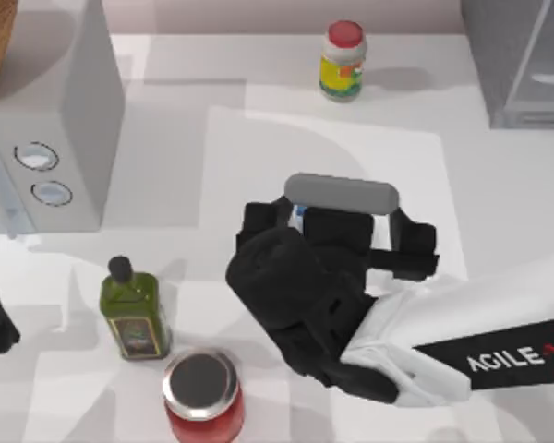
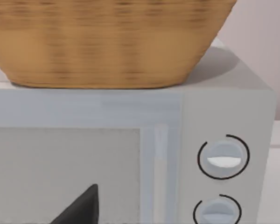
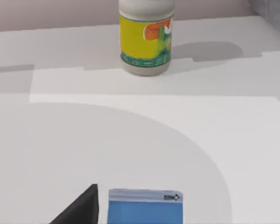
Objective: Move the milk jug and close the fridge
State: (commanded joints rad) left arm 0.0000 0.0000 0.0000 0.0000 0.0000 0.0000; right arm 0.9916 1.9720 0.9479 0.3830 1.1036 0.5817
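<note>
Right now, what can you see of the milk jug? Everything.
The milk jug shows as a small blue carton top with a pale strip and a tiny dark arrow mark, standing on the white table. From above, a blue-white sliver peeks from under the right end effector, mid-table. Contact and grip cannot be told.

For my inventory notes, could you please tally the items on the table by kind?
Jars: 2, a white jar and a red jar
Bottles: 1, an olive oil bottle
Cartons: 1, the milk jug
Appliances: 2, a microwave and the fridge
Baskets: 1
Total: 7
</note>
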